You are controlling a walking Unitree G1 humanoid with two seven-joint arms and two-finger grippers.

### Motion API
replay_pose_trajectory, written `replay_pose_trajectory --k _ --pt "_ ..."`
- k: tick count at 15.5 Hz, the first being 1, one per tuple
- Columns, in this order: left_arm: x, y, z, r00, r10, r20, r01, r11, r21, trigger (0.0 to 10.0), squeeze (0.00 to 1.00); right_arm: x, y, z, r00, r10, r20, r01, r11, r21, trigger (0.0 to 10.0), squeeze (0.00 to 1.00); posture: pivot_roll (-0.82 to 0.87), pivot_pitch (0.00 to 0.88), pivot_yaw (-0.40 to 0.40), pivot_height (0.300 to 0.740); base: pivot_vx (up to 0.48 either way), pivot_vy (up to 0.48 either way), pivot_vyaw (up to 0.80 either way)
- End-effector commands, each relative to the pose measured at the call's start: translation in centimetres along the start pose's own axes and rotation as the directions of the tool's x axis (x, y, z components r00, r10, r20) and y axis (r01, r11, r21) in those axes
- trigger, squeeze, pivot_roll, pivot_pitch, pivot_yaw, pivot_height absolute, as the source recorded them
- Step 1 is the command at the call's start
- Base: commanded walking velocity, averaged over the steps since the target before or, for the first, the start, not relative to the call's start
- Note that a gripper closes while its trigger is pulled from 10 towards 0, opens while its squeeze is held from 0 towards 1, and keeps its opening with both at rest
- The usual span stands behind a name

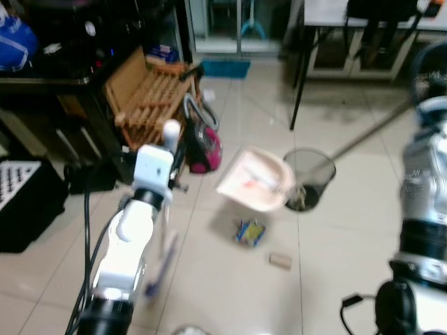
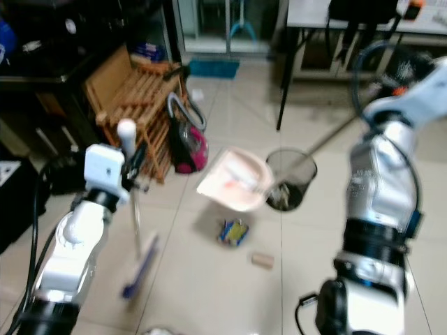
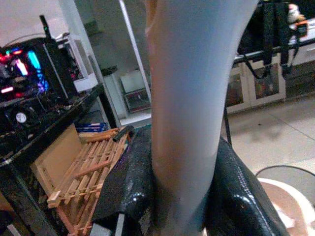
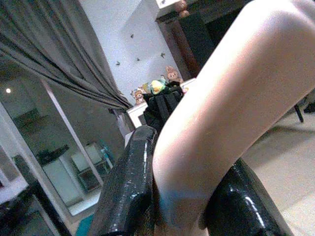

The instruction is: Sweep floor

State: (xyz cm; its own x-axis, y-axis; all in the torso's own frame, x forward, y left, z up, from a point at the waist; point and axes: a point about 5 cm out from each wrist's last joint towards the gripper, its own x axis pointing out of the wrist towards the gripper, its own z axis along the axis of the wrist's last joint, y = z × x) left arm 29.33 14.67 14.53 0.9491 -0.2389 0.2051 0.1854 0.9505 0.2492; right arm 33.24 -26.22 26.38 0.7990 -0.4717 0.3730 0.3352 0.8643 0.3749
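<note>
Glossy black left gripper [image 3: 179, 196] clenched on smooth broom handle [image 3: 189, 98], right gripper [image 4: 179, 196] clamping pale dustpan handle [image 4: 231, 103], mesh bin [image 1: 309, 178] beyond.

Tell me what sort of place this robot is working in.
Probably a lived-in room of a home, used partly as a workspace. Pale floor tiles hold a small vacuum cleaner and a wire waste bin, a lit computer sits on a dark desk, and soft toys line a shelf.

The floor [image 1: 349, 237] is pale glossy tile. A wooden slatted rack [image 1: 150, 94] leans against dark shelving [image 1: 63, 63] at left. A black-legged table [image 1: 363, 21] stands at the far right, beside a glass door [image 1: 234, 24].
</note>
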Motion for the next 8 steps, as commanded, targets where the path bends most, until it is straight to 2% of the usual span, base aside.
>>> replay_pose_trajectory --k 1,8 --pt "0.04 1.07 0.60 0.999 0.029 0.029 -0.030 0.999 0.039 10.0 0.00 0.27 2.10 1.47 0.997 0.046 0.058 -0.050 0.996 0.070 10.0 0.00 -0.03 0.011 0.039 0.740 0.480 0.000 0.00" --pt "0.02 0.99 0.49 0.999 0.027 0.027 -0.028 0.999 0.042 10.0 0.00 0.93 1.39 2.41 0.996 0.015 0.093 -0.021 0.998 0.056 10.0 0.00 -0.03 0.009 0.038 0.740 0.480 0.000 0.00"
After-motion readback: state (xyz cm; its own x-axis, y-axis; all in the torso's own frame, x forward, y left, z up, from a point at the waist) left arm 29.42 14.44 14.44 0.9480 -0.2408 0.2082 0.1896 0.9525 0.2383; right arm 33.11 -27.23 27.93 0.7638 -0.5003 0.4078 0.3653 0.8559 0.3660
